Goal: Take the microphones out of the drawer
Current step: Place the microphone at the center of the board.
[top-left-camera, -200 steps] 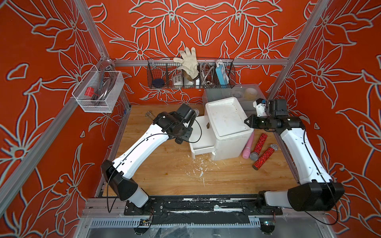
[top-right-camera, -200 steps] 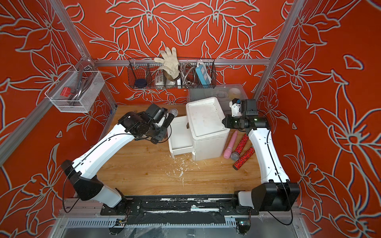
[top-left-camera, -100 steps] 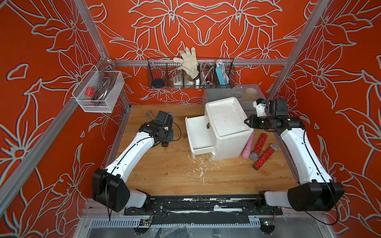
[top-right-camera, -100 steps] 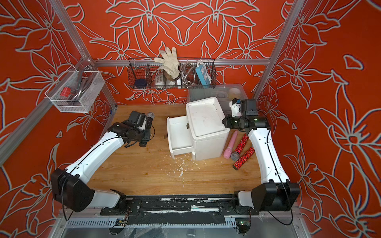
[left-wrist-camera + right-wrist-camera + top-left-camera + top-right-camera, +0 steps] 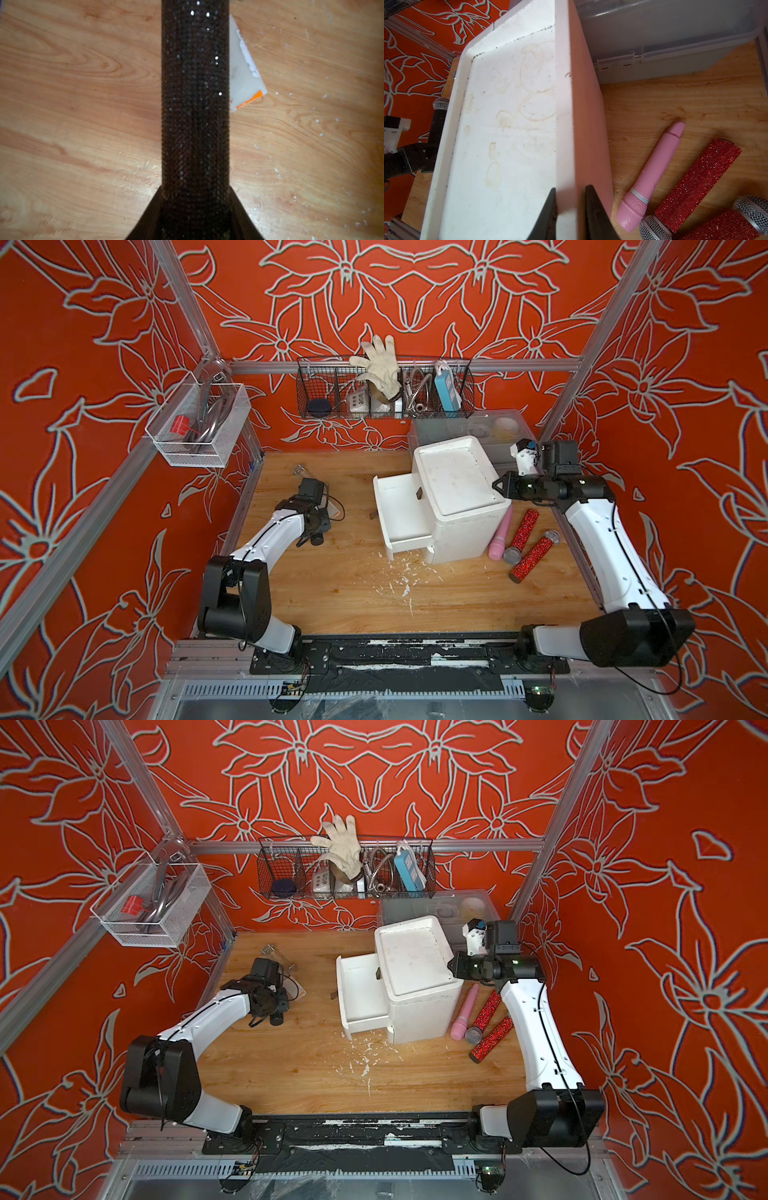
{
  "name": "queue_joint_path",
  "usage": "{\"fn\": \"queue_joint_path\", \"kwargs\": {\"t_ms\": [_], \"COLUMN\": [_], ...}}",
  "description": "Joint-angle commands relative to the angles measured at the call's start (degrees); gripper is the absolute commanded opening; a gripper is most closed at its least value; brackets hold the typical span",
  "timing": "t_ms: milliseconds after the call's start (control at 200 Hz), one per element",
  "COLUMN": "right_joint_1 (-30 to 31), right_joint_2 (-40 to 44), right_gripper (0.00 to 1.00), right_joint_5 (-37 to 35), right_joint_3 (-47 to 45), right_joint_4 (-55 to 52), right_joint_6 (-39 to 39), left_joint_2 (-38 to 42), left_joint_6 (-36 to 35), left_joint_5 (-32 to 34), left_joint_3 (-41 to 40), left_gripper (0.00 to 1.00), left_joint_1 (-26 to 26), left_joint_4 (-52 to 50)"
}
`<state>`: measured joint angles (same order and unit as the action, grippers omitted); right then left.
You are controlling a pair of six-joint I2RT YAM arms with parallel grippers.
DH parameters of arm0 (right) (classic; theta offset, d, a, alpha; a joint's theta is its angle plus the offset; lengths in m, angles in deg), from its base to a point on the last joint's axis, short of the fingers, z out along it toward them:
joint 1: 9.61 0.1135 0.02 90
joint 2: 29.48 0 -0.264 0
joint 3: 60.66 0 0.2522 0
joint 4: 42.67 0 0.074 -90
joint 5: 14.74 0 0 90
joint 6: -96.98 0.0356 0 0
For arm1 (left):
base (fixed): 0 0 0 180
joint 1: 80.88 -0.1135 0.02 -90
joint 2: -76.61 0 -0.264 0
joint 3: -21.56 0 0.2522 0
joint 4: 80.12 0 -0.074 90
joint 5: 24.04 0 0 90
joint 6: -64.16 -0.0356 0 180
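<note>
You're nearly done: your left pincer [image 5: 195, 189] is clamped on the black microphone [image 5: 195, 93], out of the open drawer [image 5: 380, 514], at nine o'clock from the white cabinet [image 5: 457, 481] whose rim your right pincer [image 5: 570, 195] pinches; just put it on the surface [image 5: 353, 593].

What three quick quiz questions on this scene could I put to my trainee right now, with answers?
1. True or false: a microphone lies in the open drawer.
2. What is the left gripper shut on? A. the drawer's front B. the black microphone C. a glove
3. How many microphones lie on the table beside the white cabinet?
Key: 1. False: nothing shows inside the drawer. 2. B. 3. Three: a pink microphone and two red microphones.
</note>
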<state>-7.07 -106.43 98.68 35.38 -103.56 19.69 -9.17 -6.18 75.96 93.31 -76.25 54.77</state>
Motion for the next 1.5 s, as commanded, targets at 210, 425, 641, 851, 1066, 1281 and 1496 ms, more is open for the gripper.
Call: {"fn": "queue_joint_path", "kwargs": {"t_ms": [210, 425, 641, 851, 1066, 1281, 1496], "right_joint_1": [0.5, 0.5, 0.5, 0.5, 0.5, 0.6, 0.5], "right_joint_2": [-1.3, -2.1, -2.9, -3.2, -3.8, -3.9, -4.2], "right_gripper": [0.00, 0.00, 0.00, 0.00, 0.00, 0.00, 0.10], "right_joint_5": [5.7, 6.0, 6.1, 6.0, 6.2, 6.0, 5.5], "right_joint_3": [-1.0, -0.8, 0.3, 1.5, 1.8, 1.3, 3.0], "right_joint_4": [0.4, 0.2, -0.4, -0.8, -1.2, -0.9, -2.6], "right_joint_6": [4.2, 4.0, 3.8, 3.9, 3.8, 3.6, 2.5], "left_joint_2": [-6.3, -12.2, -15.3, -17.0, -15.3, -8.3, -2.0], "left_joint_6": [3.4, 4.4, 4.5, 4.5, 4.7, 4.5, 6.6], "left_joint_5": [0.4, -1.4, -4.3, -5.6, -5.4, -7.8, -18.4], "left_joint_3": [-0.7, 1.4, 3.1, 4.1, 4.1, 5.3, 6.8], "left_gripper": [0.11, 0.16, 0.43, 0.59, 0.77, 0.85, 0.88], "left_joint_1": [-1.3, -3.9, -4.6, -5.0, -5.0, -5.0, -5.0], "left_joint_4": [3.6, 1.1, -0.3, -1.2, -1.7, -3.2, -4.2]}}
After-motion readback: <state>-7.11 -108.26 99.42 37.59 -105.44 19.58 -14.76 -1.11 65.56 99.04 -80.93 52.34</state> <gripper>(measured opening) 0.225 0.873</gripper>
